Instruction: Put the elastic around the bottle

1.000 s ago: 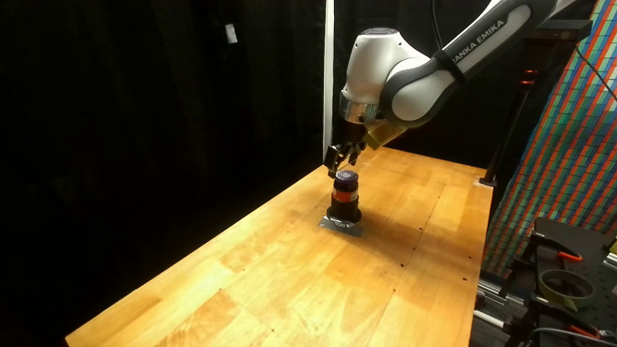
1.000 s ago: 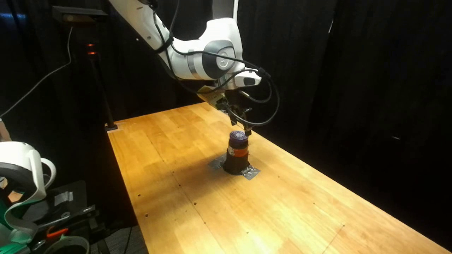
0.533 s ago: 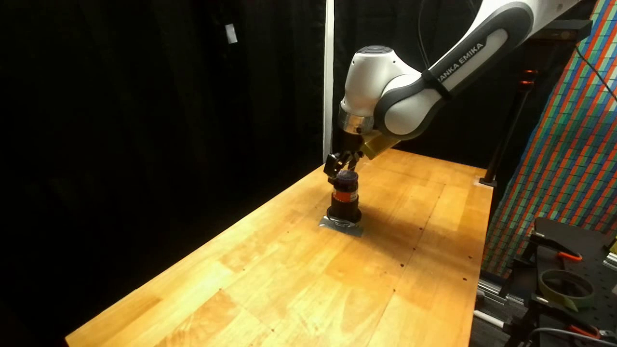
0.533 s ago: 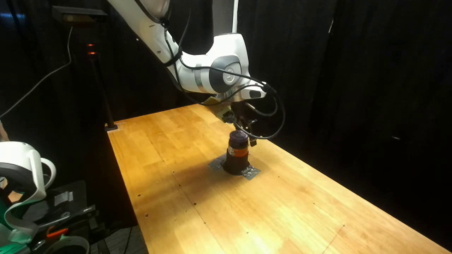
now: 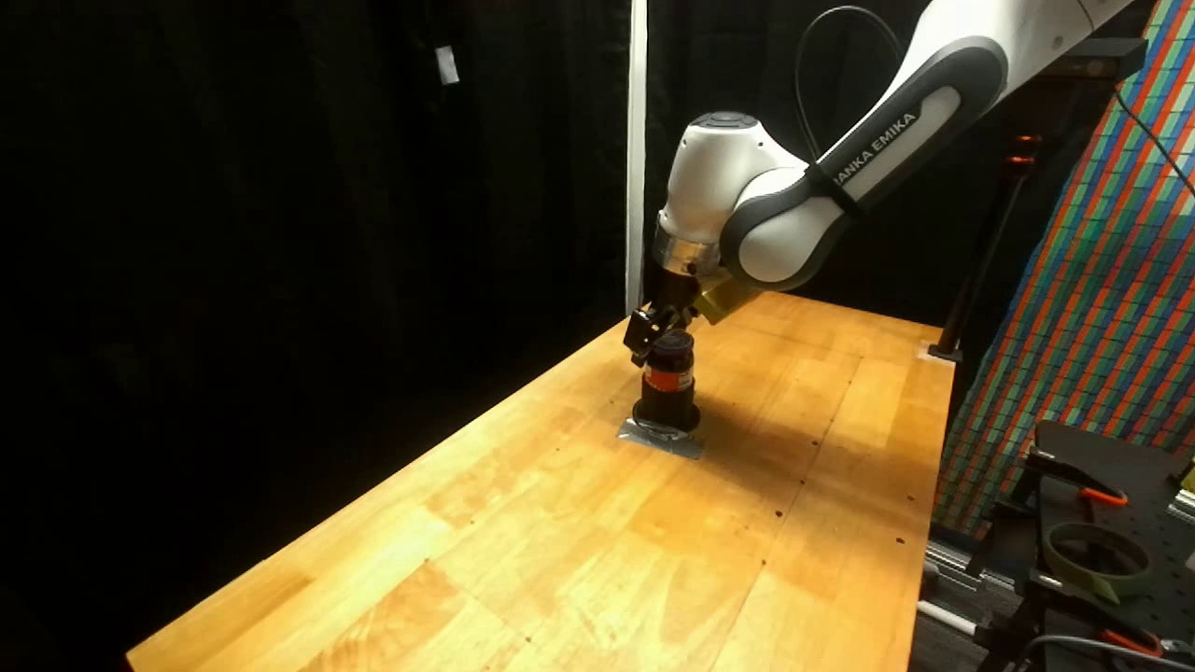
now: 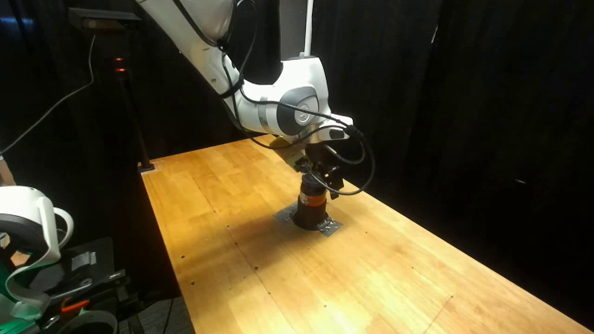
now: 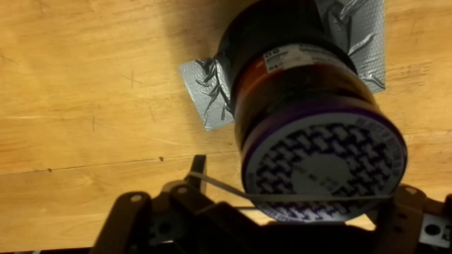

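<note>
The bottle is dark with an orange-red band; it stands upright in both exterior views (image 5: 669,378) (image 6: 313,200), set in a black holder (image 6: 310,218). In the wrist view the bottle (image 7: 300,84) shows its purple-rimmed cap with a patterned top. My gripper (image 5: 659,342) is open, pointing down at cap height, also in the exterior view (image 6: 323,182). In the wrist view the gripper (image 7: 287,194) has the thin pale elastic (image 7: 220,185) stretched between its fingers. One strand crosses the cap top and bends at its rim; another passes behind the cap. The right fingertip is mostly hidden.
Grey tape (image 5: 661,441) fixes the holder to the wooden table (image 5: 597,541). The table's long edge beside the dark curtain runs close behind the gripper. A black cable (image 6: 366,171) loops from the wrist beside the bottle. A thin post (image 5: 980,252) stands at the table's far corner.
The arm has moved down. The gripper has gone from above the cap to cap level, with its fingers now close beside and behind the cap. The bottle has not moved.
</note>
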